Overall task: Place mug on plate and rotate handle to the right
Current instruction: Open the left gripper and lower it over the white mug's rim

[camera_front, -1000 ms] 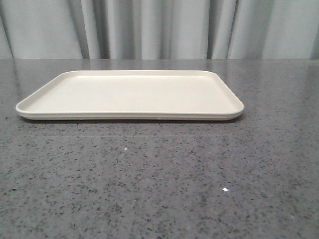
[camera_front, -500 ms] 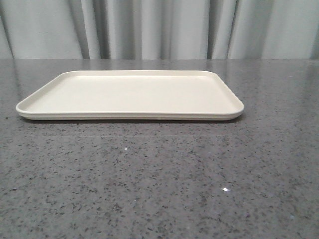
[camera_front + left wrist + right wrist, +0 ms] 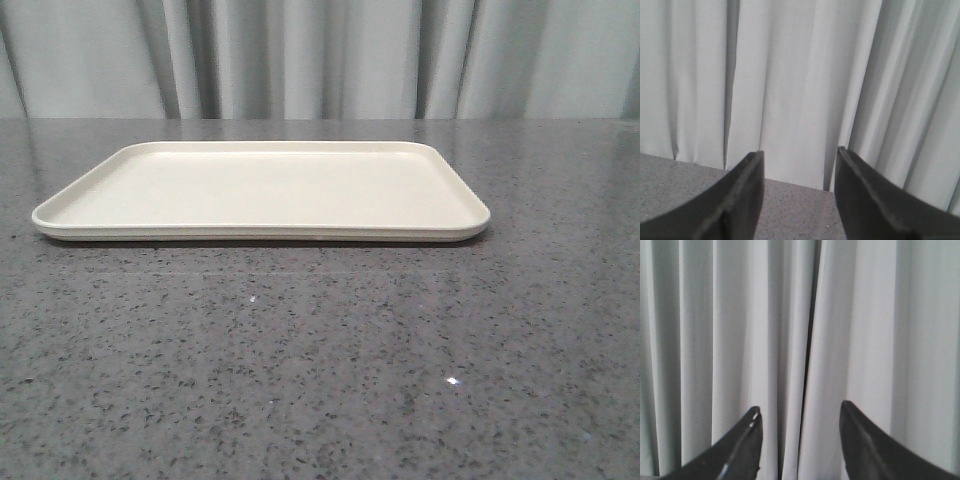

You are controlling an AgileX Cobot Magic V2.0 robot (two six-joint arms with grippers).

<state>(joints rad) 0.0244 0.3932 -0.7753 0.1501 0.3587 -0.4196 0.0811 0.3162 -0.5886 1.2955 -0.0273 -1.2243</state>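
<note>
The cream rectangular plate [image 3: 260,190] lies flat on the grey speckled table in the front view, with nothing on it. The mug and its handle are out of view in every frame. Neither arm shows in the front view. In the left wrist view my left gripper [image 3: 799,156] is open, its dark fingers apart over the table's far edge with nothing between them. In the right wrist view my right gripper [image 3: 800,409] is open too, facing the curtain and holding nothing.
A pale grey pleated curtain [image 3: 320,55] hangs behind the table. The grey speckled tabletop [image 3: 320,370] stretches in front of the plate and to both sides of it.
</note>
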